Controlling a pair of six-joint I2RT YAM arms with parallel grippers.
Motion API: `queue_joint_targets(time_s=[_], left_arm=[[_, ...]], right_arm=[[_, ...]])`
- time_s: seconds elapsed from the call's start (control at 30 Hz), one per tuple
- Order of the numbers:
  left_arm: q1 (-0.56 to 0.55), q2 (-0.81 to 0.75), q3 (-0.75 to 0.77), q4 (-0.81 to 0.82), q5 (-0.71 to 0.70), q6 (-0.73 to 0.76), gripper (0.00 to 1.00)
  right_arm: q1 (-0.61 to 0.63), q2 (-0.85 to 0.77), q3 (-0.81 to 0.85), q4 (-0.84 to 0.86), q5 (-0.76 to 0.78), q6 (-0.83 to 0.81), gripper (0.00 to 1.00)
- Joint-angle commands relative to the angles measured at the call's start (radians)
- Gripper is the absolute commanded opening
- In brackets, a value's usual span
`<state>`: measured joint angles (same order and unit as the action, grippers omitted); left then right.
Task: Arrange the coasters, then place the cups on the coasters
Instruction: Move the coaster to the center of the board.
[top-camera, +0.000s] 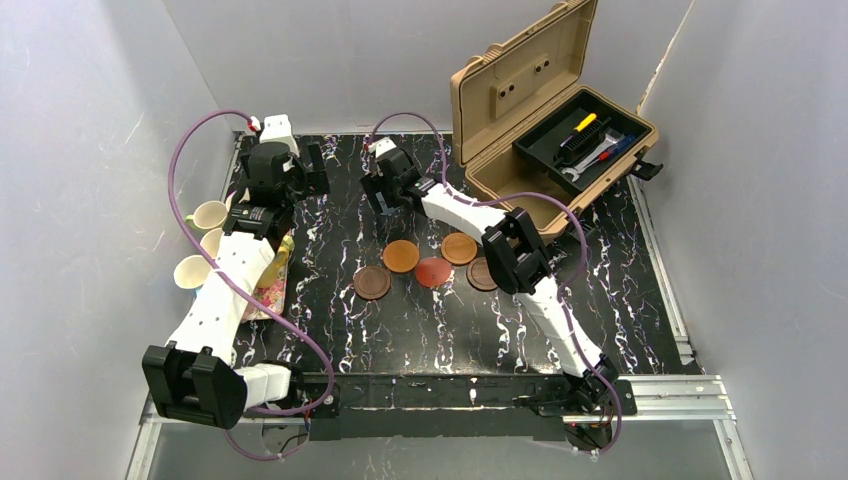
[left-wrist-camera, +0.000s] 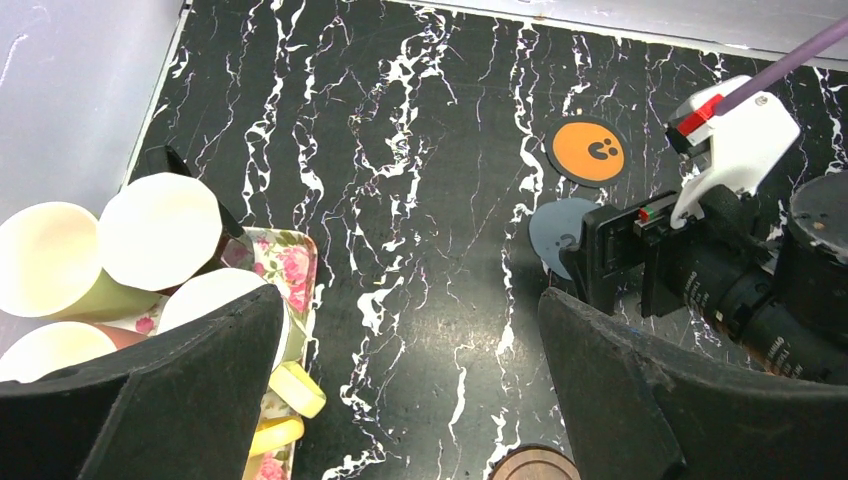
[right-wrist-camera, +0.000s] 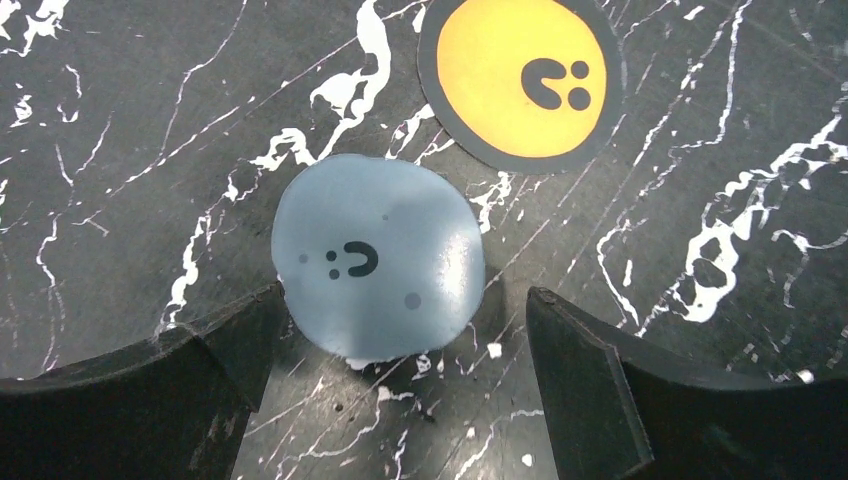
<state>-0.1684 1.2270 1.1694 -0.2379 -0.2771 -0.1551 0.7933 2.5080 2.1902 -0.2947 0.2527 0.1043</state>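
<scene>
Grey-blue coaster (right-wrist-camera: 378, 258) lies flat btwn wide-open jaws of right gripper (right-wrist-camera: 405, 305); orange coaster (right-wrist-camera: 522, 80) just beyond; left gripper (left-wrist-camera: 410, 300) open.

Pale grey walls (top-camera: 90, 100) enclose a black white-veined marble tabletop (top-camera: 420, 330).

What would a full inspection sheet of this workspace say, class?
Surface: black white-veined marble tabletop, no spills seen.
Job's things: five round brown, orange-brown and red coasters clustered mid-table; grey-blue round coaster beside orange dark-marked round coaster farther back; cream-lined cups gathered at floral rectangular tray, none on coasters.
Clutter: open tan plastic tool case holding hand tools.
Grippers: left gripper open, empty; right gripper open over the grey-blue coaster.
Cables: purple cables looping off both arms.
Surroundings: plain pale walls.
</scene>
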Motion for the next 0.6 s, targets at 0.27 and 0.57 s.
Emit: queue_joint_targets(time_s=[0.27,0.57], left_arm=[[-0.027,-0.021,-0.005,0.014,-0.014,0.025,0.98],[-0.037,-0.01,-0.002,0.012,0.0,0.025,0.98]], right_arm=[[-0.042,0.095,0.078,0.149,-0.125,-0.004,0.99],[-0.052,0.141,0.094,0.15,-0.271,-0.062,0.99]])
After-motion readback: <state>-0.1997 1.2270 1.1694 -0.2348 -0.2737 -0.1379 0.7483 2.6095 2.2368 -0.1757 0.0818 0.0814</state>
